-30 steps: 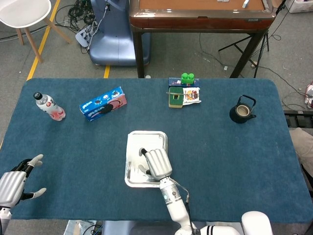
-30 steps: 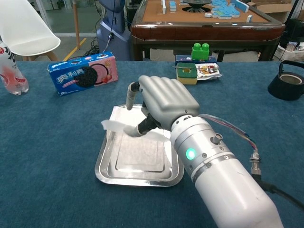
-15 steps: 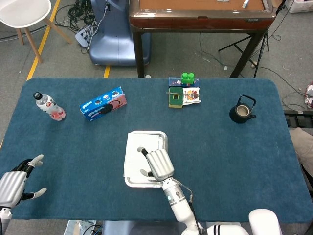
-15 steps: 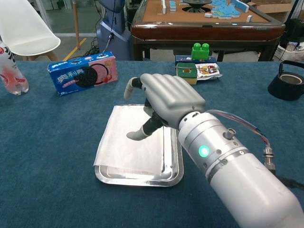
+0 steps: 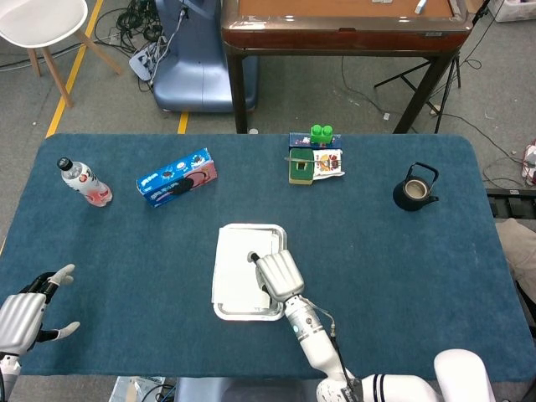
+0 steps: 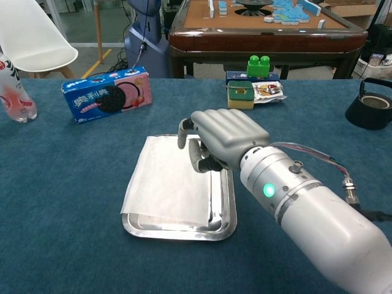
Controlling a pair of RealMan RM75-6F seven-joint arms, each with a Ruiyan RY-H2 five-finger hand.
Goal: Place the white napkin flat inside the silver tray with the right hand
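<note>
One second is all it took for the napkin to go from hanging crumpled in the right hand to lying spread across the tray; half a second ago it was already down, and since then the hand has slid off toward the tray's 3 o'clock side. The sheet now lies flat over most of the tray, though in the chest view its left edge appears to ride over the rim at 9 o'clock instead of sitting wholly inside, so the placing looks nearly done rather than finished. In the head view the napkin covers the tray from its 12 o'clock end almost to the 6 o'clock end. The right hand holds nothing: its fingers are curled downward over the tray's right rim, the tips close to the napkin's right edge, and whether they touch it cannot be told. The forearm runs back from the hand toward 5 o'clock. A small nudge of the sheet toward 3 o'clock would probably seat it. The left hand sits well away at the table's 8 o'clock corner, fingers apart and empty.
</note>
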